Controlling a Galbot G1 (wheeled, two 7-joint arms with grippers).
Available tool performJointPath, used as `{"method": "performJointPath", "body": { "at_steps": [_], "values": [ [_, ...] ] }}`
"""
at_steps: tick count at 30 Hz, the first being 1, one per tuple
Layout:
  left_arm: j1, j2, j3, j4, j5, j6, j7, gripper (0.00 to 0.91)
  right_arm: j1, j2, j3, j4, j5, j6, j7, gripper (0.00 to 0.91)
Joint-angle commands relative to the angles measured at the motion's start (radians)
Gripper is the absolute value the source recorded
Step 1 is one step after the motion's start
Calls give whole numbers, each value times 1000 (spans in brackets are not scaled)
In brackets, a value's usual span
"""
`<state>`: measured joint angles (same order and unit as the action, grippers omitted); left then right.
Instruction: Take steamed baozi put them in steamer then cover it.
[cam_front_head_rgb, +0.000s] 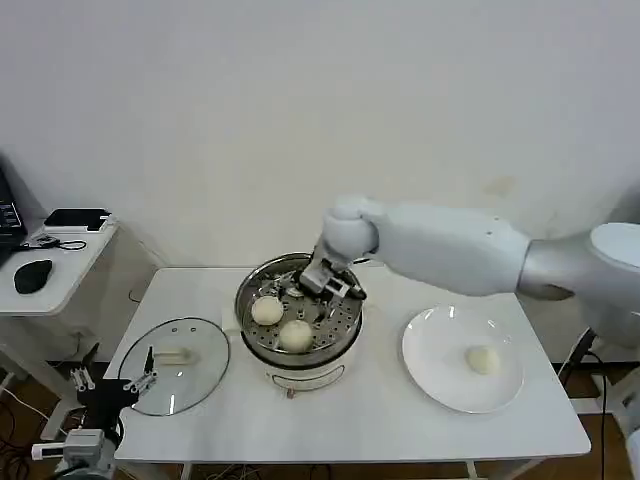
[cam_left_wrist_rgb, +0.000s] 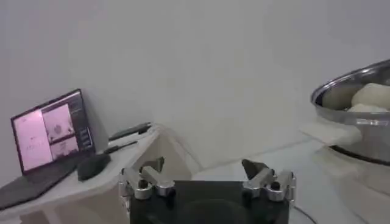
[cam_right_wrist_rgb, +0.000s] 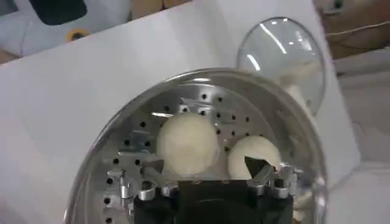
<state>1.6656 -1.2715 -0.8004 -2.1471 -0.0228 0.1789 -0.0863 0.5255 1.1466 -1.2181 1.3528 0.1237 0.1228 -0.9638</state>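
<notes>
The steamer (cam_front_head_rgb: 297, 322) stands mid-table on its white base, with two steamed baozi (cam_front_head_rgb: 267, 311) (cam_front_head_rgb: 295, 335) on its perforated tray. Just above the tray, at the steamer's back right, hangs my right gripper (cam_front_head_rgb: 330, 285), open. In the right wrist view, the baozi (cam_right_wrist_rgb: 187, 143) (cam_right_wrist_rgb: 253, 155) lie just beyond that gripper (cam_right_wrist_rgb: 204, 167), which holds nothing. Another baozi (cam_front_head_rgb: 483, 360) rests on the white plate (cam_front_head_rgb: 440, 345). The cover (cam_front_head_rgb: 175, 378) lies flat on the table to the left. My left gripper (cam_front_head_rgb: 146, 370) waits open at the cover's near-left edge, also seen open in its wrist view (cam_left_wrist_rgb: 202, 167).
A small side table (cam_front_head_rgb: 60, 262) to the left carries a laptop (cam_left_wrist_rgb: 49, 134), a mouse (cam_front_head_rgb: 33, 275) and a phone-like device (cam_front_head_rgb: 76, 218). The white wall rises right behind the table. Bare tabletop lies in front of the steamer.
</notes>
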Motion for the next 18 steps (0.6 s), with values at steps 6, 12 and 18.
{"method": "performJointPath", "body": {
  "at_steps": [6,12,18],
  "values": [
    [-8,45,7,5,-9,1,2,907,136,-349,-24,67,162,-222,40,907],
    [-25,56,42,6,-7,4,2,907,103,-588,-83,156,66,-345,10,907],
    [-41,51,77,17,3,6,1,907,-170,-742,62,196,-36,-334,18,907]
  ]
}}
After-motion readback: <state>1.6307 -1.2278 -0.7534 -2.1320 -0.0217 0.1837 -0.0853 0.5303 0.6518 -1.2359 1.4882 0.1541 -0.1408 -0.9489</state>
